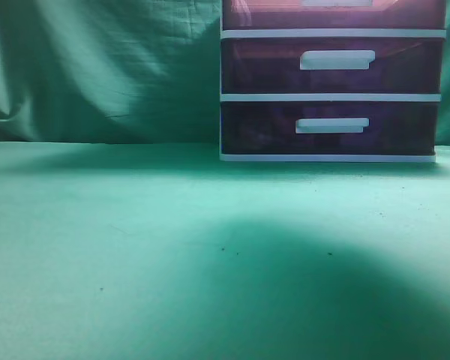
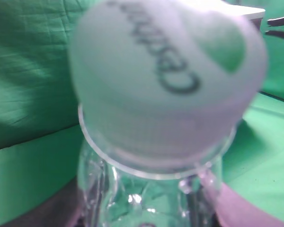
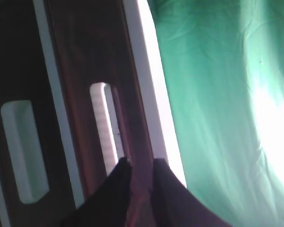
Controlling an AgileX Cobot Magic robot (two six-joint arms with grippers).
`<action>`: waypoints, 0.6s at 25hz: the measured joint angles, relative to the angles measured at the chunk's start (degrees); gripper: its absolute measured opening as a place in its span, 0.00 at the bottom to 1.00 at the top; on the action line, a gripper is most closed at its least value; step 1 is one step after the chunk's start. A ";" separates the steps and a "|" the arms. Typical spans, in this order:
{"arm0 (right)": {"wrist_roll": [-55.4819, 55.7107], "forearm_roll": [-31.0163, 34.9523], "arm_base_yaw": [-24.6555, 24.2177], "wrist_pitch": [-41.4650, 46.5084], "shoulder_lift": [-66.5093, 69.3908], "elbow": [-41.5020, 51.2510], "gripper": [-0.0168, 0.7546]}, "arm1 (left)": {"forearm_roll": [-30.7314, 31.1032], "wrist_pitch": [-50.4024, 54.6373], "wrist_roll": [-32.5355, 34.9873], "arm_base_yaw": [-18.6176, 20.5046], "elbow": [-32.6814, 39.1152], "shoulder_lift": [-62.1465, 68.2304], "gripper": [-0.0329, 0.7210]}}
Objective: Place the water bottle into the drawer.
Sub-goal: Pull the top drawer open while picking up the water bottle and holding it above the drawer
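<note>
- The clear plastic water bottle with a white cap fills the left wrist view, held up in the air above the green cloth. It is not in the drawer yet.
- The left gripper shows only as dark, blurry shapes beside the bottle's neck. It seems to be pinching the bottle, but I cannot see the fingertips well enough to be sure.
- The black right gripper has its two fingers apart, in the air in front of the top drawer with the dark reddish-purple see-through front, just right of its white bar handle.
- What could go wrong: if the grip ends up only on a thin edge, I think the fingers could slip off when pulling, and the drawer would stay shut.
- The white-framed plastic drawer unit looks light, so a hard pull might drag the whole thing.
- If the drawer opens only a little, the bottle could bump the front and fall.
- Hard to see: the outside view cuts off the top drawer and shows no arms or bottle. How far the drawer is open, I cannot tell.
</note>
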 joint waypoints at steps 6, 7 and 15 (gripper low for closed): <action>-0.09 1.23 0.00 -2.97 6.13 -4.90 0.48 | 0.00 0.35 -0.07 0.00 0.00 0.00 0.42; -0.24 1.29 0.00 -3.12 7.20 -5.86 0.47 | 0.00 0.35 -0.07 0.00 0.00 0.00 0.42; -2.31 1.53 0.00 -3.34 14.42 -11.36 0.51 | 1.33 0.48 -0.12 0.00 0.00 0.00 0.42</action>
